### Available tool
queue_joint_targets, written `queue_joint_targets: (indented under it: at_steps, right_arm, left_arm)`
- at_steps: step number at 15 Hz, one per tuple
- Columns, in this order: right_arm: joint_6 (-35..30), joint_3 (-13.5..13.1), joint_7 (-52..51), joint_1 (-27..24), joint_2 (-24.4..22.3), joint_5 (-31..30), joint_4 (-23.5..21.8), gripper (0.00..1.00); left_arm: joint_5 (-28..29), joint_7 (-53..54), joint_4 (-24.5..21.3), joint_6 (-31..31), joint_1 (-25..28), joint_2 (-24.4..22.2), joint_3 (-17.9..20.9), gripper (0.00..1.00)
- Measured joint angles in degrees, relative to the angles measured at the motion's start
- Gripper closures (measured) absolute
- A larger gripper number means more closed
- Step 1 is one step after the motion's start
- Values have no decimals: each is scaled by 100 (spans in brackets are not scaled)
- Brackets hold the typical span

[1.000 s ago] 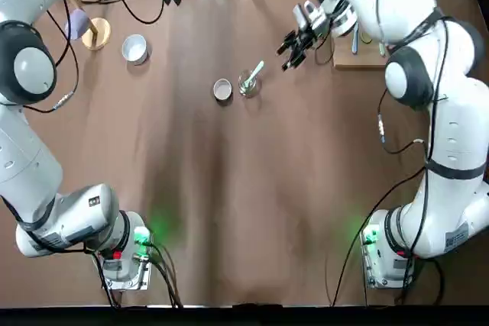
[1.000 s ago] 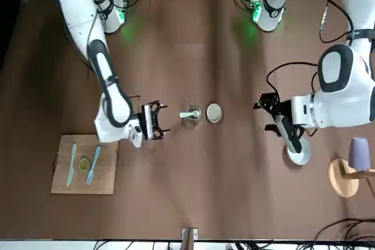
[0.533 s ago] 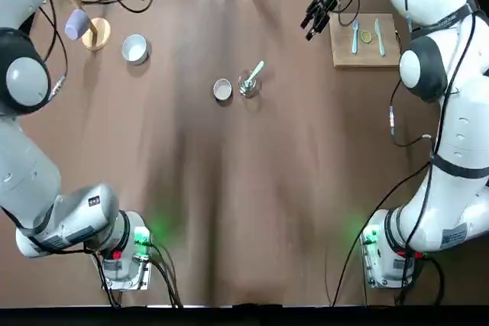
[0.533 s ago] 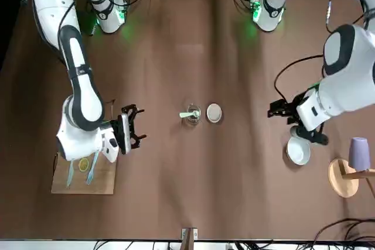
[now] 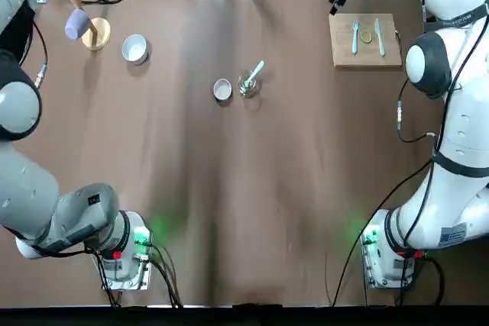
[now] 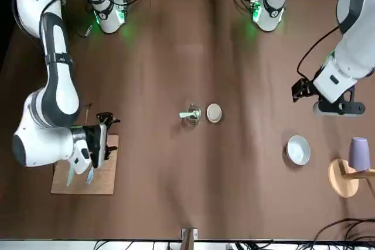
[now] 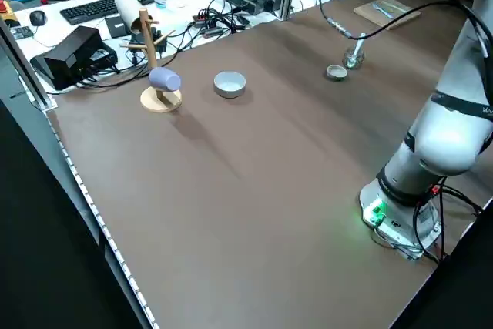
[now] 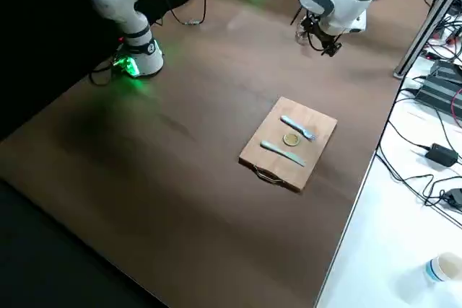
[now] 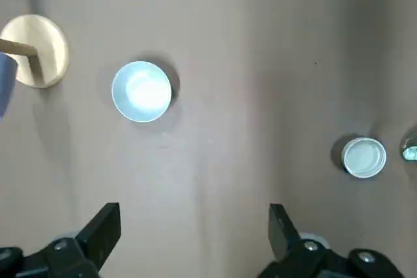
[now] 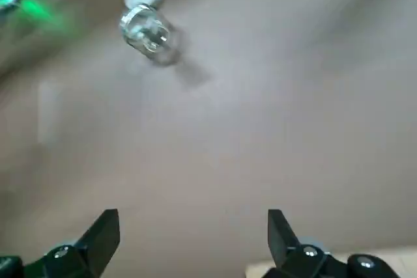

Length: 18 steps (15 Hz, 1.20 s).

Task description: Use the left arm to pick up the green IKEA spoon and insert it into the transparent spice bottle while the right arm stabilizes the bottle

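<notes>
Right gripper (image 6: 104, 139), fingers spread, has retreated to the wooden board (image 5: 365, 39); left gripper (image 9: 194, 239), also released, withdrew. Green IKEA spoon (image 5: 254, 72) remains in transparent spice bottle (image 5: 247, 85).

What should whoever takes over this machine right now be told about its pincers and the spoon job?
Left pincer: open, empty, hanging high above the table near the white bowl.
Right pincer: open, empty, by the wooden board at the far edge.
Green spoon: standing tilted in the clear spice bottle mid-table, handle sticking out, beside the grey lid cup.
Done: the spoon is in the bottle, which stands upright.
Left: nothing apparent for the job itself; neither pincer touches anything.
</notes>
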Motion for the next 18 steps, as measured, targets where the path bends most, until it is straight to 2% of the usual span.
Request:
queue_joint_targets:
  at_steps: [4,8,10,12,14,16,18]
  right_arm:
    - [-4,-298,727,24,-173,-486,310,0]
    - [-107,-344,2232,85,-738,-1332,356,0]
    - [-183,-474,2623,84,-916,-1484,355,0]
    - [-437,-696,3154,71,-1012,-1509,354,0]
    - [-622,-791,3869,48,-1094,-1509,353,0]
    - [-725,-803,4887,51,-1222,-1538,354,0]
    - [-815,-800,5537,62,-1346,-1738,356,0]
  left_arm:
    - [4,22,139,-198,152,-111,14,0]
    - [4,1,296,-746,175,-115,45,0]
    - [4,-17,317,-961,195,-119,46,0]
    - [4,-17,317,-971,195,-117,39,0]
    - [4,-17,316,-964,152,-114,43,0]
    - [4,-30,300,-941,-127,-110,269,0]
    - [-184,-49,285,-826,-708,-112,921,0]
